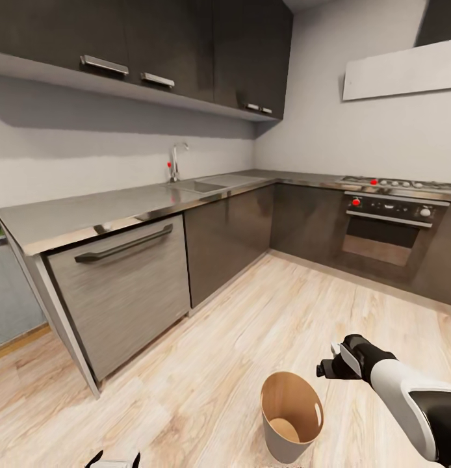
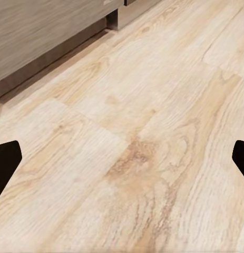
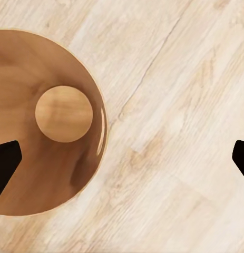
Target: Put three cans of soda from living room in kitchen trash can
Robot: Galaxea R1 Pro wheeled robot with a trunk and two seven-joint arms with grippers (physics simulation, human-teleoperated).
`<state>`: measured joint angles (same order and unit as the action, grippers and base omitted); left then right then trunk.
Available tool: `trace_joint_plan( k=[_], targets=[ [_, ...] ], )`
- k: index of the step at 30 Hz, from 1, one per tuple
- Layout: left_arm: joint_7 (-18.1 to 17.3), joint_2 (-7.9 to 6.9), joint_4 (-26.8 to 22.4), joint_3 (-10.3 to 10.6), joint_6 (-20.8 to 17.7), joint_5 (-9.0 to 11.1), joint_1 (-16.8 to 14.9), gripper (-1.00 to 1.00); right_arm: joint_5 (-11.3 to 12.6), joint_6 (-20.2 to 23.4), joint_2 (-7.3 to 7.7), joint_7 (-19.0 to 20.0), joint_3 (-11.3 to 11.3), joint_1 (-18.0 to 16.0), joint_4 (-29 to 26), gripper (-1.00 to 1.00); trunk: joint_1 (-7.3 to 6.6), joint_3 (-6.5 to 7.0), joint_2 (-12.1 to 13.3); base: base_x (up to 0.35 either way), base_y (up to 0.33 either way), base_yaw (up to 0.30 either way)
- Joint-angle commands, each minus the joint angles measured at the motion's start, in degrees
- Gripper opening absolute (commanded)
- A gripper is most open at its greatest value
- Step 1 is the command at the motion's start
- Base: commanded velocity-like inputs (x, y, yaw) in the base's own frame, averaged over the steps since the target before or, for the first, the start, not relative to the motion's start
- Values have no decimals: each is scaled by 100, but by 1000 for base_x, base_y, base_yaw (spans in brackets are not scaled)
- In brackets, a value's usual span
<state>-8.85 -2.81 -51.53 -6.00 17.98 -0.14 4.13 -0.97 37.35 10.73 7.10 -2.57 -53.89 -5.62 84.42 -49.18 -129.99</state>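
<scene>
The tash can (image 1: 284, 398) stands upright on the kitchen's light wood floor. It is pale grey outside and brown inside, with a slot cut-out near its rim. Seen from above in the right wrist view, the tash can (image 3: 27, 63) holds nothing but its round bottom. My right gripper (image 1: 331, 362) hovers above and just right of its rim, open and empty. In its own view the right gripper (image 3: 122, 158) has one finger (image 3: 5, 163) over the bin. My left gripper (image 1: 115, 460) is low at the front left, and the left gripper (image 2: 122, 161) is open over bare floor. The cans of soda are out of view.
Dark grey cabinets with a steel worktop (image 1: 108, 208) run along the left and back walls, with a sink and tap (image 1: 177, 162). A steel-fronted dishwasher (image 1: 121, 286) is at the left. A black oven (image 1: 388, 227) is at the back right. The wood floor (image 1: 264, 312) is open between them.
</scene>
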Motion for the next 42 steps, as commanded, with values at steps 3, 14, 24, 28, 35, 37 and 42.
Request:
trace_joint_plan(
  k=[3, 14, 24, 28, 35, 37, 42],
  targets=[
    [-1, 0, 1, -2, 2, 3, 0, 100, 0, 0, 2, 0, 1, 0, 3, 100, 66, -54, -122, 0, 0, 0],
    [5, 0, 3, -5, 15, 7, 0, 100, 0, -5, 6, -1, 1, 41, 5, 100, 132, -108, -242, 0, 0, 0],
    [235, 11, -828, 9, -1369, 26, -463, 100, 7, -9, 1, 1, -5, 57, 15, 100, 132, -108, -242, 0, 0, 0],
    [416, 0, -1245, 12, -2832, 41, -1255, 100, 11, -9, -11, 0, -5, 61, 22, 100, 132, -108, -242, 0, 0, 0],
    [449, -4, -218, 12, -3772, 18, -2930, 100, 21, -6, -41, -1, -7, 63, 25, 100, 154, -126, -282, 0, 0, 0],
    [446, -6, 173, 26, -3794, 20, -3157, 100, 23, -4, -44, 0, -10, 63, 22, 100, 198, -162, -362, 0, 0, 0],
    [428, -13, 848, 63, -3845, 23, -3617, 100, 26, -4, -61, 1, -18, 63, 20, 100, 308, -252, -563, 0, 0, 0]
  ],
)
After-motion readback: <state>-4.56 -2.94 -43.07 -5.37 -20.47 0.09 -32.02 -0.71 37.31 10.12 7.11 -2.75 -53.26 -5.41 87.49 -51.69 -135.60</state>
